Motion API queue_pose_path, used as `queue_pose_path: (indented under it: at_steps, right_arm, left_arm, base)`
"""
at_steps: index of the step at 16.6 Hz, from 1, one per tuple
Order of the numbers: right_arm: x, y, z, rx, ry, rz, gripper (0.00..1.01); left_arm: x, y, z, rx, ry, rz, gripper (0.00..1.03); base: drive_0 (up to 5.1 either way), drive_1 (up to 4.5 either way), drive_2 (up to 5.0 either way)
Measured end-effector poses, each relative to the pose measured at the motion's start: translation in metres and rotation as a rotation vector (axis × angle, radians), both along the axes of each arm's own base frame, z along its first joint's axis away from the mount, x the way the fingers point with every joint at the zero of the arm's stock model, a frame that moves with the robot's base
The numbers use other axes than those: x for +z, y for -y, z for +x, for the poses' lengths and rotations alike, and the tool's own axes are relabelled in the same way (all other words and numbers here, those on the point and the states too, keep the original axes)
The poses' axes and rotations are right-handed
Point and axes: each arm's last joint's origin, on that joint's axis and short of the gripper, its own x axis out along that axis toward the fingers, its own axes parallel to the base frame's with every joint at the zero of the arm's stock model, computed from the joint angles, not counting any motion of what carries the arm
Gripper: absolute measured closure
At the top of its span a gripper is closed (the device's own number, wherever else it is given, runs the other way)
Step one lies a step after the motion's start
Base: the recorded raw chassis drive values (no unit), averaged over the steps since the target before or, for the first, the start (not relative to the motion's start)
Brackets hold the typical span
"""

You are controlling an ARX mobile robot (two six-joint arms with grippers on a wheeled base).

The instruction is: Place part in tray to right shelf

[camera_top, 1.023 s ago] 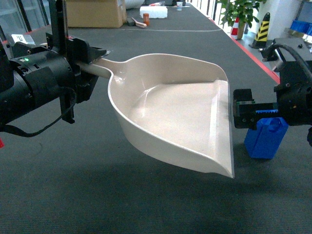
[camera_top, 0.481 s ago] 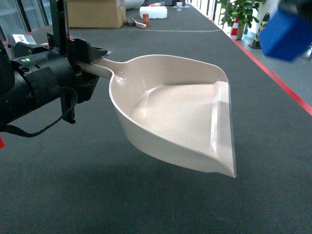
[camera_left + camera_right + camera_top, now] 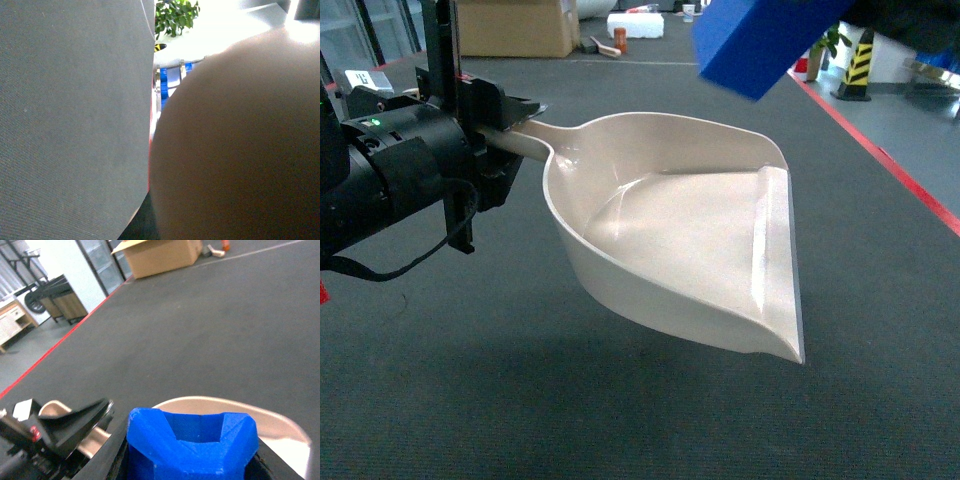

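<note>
Carrying part over tray: drop not yet made

Left gripper [image 3: 505,130], left of the tray [image 3: 680,235], has jaws clenched on the tray's handle; arm level, bowl held clear above the dark table top, lip pointing right. Part [image 3: 765,40] sits above the tray's rear rim, top of head view, gripped low in the right gripper [image 3: 192,460], jaws grasping it in the wrist view. Risk, by judgement: release off-centre or from this height could bounce the part past the open lip; a tilted tray would slide it out.

Open air between the part [image 3: 760,40] and the tray [image 3: 680,240].
</note>
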Motion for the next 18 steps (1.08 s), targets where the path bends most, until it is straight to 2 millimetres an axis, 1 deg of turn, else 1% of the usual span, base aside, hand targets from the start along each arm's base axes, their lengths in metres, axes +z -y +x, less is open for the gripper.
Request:
queue_pose_path:
  at_steps: [2,3,4,5,6,7,8,9,10,11,12,14,15,16,17,18]
  right_arm:
    - [-0.034,-0.040,0.002,0.056,-0.060,-0.052,0.55]
    - [-0.046,-0.053,0.006,0.057,-0.067,-0.081,0.55]
    - [-0.056,-0.063,0.013,0.058,-0.061,-0.125,0.44]
    - [-0.060,-0.065,0.018,0.033,-0.033,-0.151,0.35]
    - [-0.058,-0.062,0.021,-0.005,0.008,-0.173,0.23]
    - [-0.045,-0.050,0.021,-0.071,0.096,-0.167,0.13]
    - [-0.028,-0.036,0.016,-0.150,0.203,-0.156,0.02]
    - [-0.014,-0.024,0.009,-0.218,0.302,-0.143,0.02]
    - [-0.003,-0.007,-0.001,-0.287,0.411,-0.161,0.04]
    - [0.000,0.011,-0.012,-0.336,0.481,-0.192,0.03]
    - [-0.004,0.029,-0.022,-0.379,0.520,-0.242,0.03]
    - [-0.019,0.075,-0.049,-0.442,0.512,-0.349,0.03]
    - [-0.027,0.095,-0.064,-0.471,0.467,-0.388,0.03]
    - [-0.042,0.113,-0.083,-0.513,0.407,-0.427,0.03]
    - [-0.058,0.122,-0.100,-0.493,0.353,-0.440,0.03]
    - [-0.068,0.124,-0.111,-0.451,0.329,-0.423,0.03]
  left_arm:
    - [0.000,0.000,0.000,0.000,0.000,0.000,0.88]
    - [0.000,0.000,0.000,0.000,0.000,0.000,0.88]
    - [0.000,0.000,0.000,0.000,0.000,0.000,0.88]
    - [0.000,0.000,0.000,0.000,-0.002,0.002,0.88]
    - [0.000,0.000,0.000,0.001,-0.003,0.000,0.88]
    - [0.000,-0.001,0.000,0.006,-0.003,0.005,0.88]
    - [0.000,-0.001,0.000,0.002,-0.002,0.003,0.88]
    - [0.000,0.000,0.000,0.000,-0.002,0.003,0.88]
    - [0.000,0.000,0.000,0.000,-0.002,0.003,0.88]
    - [0.000,0.000,0.000,0.000,-0.002,0.003,0.88]
    - [0.000,0.000,0.000,0.000,-0.002,0.003,0.88]
    - [0.000,0.000,0.000,0.001,-0.002,0.003,0.88]
    - [0.000,0.000,0.000,0.002,-0.002,0.003,0.89]
    - [0.000,0.000,0.000,0.000,-0.002,0.003,0.89]
    - [0.000,0.000,0.000,0.000,-0.002,0.003,0.89]
    - [0.000,0.000,0.000,0.000,-0.002,0.003,0.89]
  base:
    - [0.0,0.00,0.0]
    - [0.0,0.00,0.0]
    - [0.0,0.00,0.0]
    - [0.0,0.00,0.0]
    - [0.0,0.00,0.0]
    - [0.0,0.00,0.0]
    - [0.0,0.00,0.0]
    - [0.0,0.00,0.0]
    - [0.0,0.00,0.0]
    - [0.0,0.00,0.0]
    - [0.0,0.00,0.0]
    - [0.0,0.00,0.0]
    - [0.0,0.00,0.0]
    - [0.0,0.00,0.0]
    - [0.0,0.00,0.0]
    - [0.0,0.00,0.0]
